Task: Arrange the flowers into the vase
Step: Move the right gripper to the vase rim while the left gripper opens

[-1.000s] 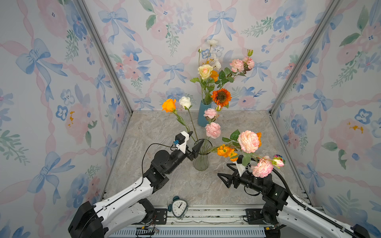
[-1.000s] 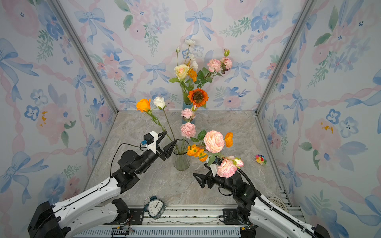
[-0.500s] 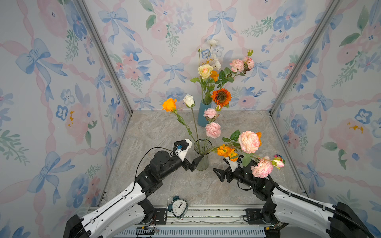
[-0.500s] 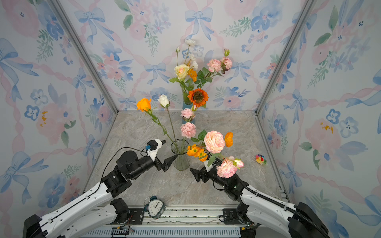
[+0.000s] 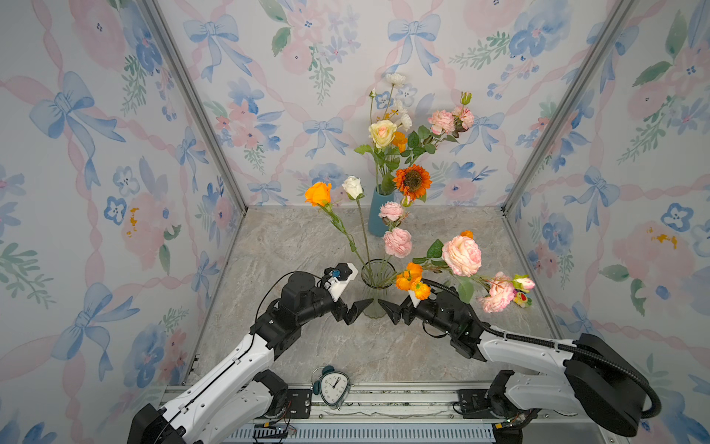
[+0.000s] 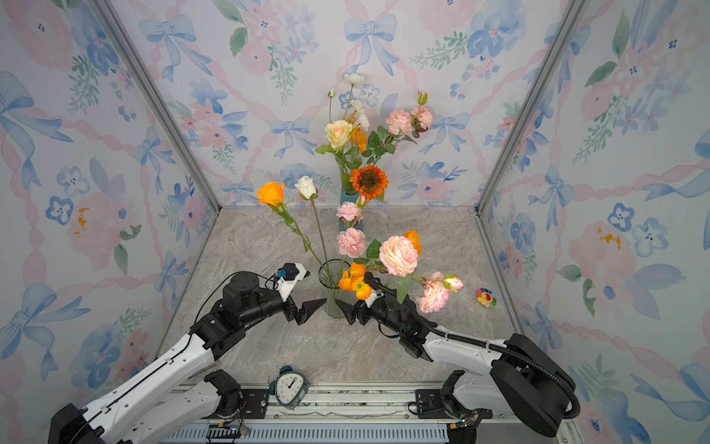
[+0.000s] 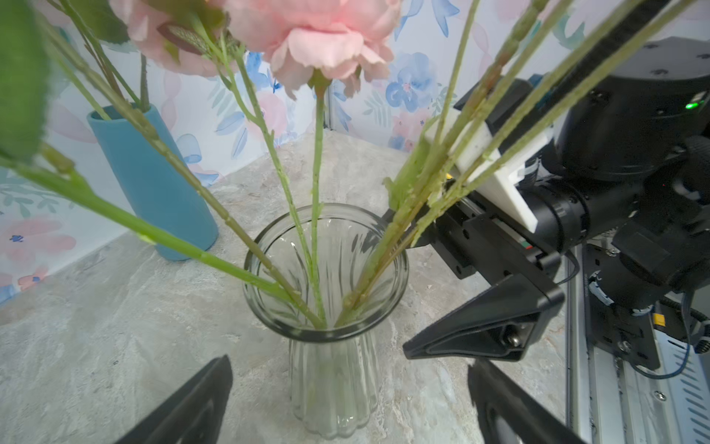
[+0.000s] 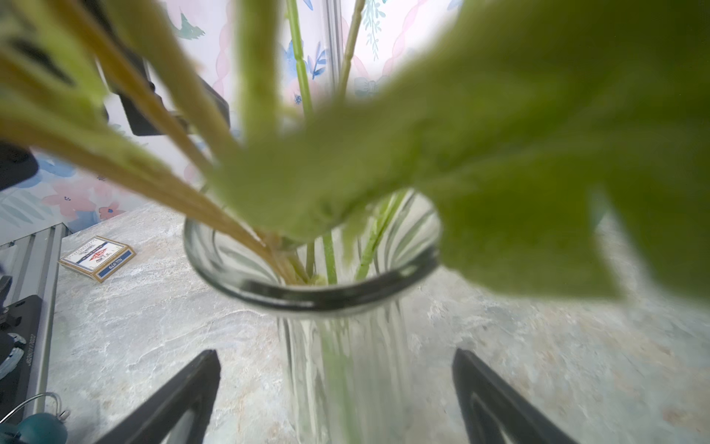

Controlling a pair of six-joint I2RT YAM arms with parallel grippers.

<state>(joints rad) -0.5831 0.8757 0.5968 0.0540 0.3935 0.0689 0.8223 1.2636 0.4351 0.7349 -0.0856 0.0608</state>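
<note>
The marble-look counter (image 5: 292, 246) fills the floor of the wallpapered booth. Its front edge is cut off by the rail, where a small alarm clock (image 5: 333, 385) sits.

Both arms reach in low from the front. The left fingers (image 5: 359, 306) and right fingers (image 5: 389, 306) are spread wide and hold nothing. They stand on opposite sides of the glass vase (image 5: 377, 284), pointing at each other. Their tips seem just short of the glass, though the top views are too coarse to rule out contact.

The flowers (image 5: 461, 255) are split between two vessels. Orange, white, pink and peach blooms fan out of the glass vase, and several lean to the right over the right arm and hide a small part of its gripper. The rest, including the sunflower (image 5: 412, 181), stand in a blue vase (image 5: 378, 219) at the back wall. Pink blooms cover part of that vase.

The right wrist view is partly blocked by a blurred green leaf (image 8: 499, 173), but the vase rim and the stems inside can be made out. That view alone shows a small card box (image 8: 98, 257) lying flat on the counter.

A tiny rainbow plush (image 6: 486, 297) lies near the right wall. In a top view, a pink bloom half covers it.
</note>
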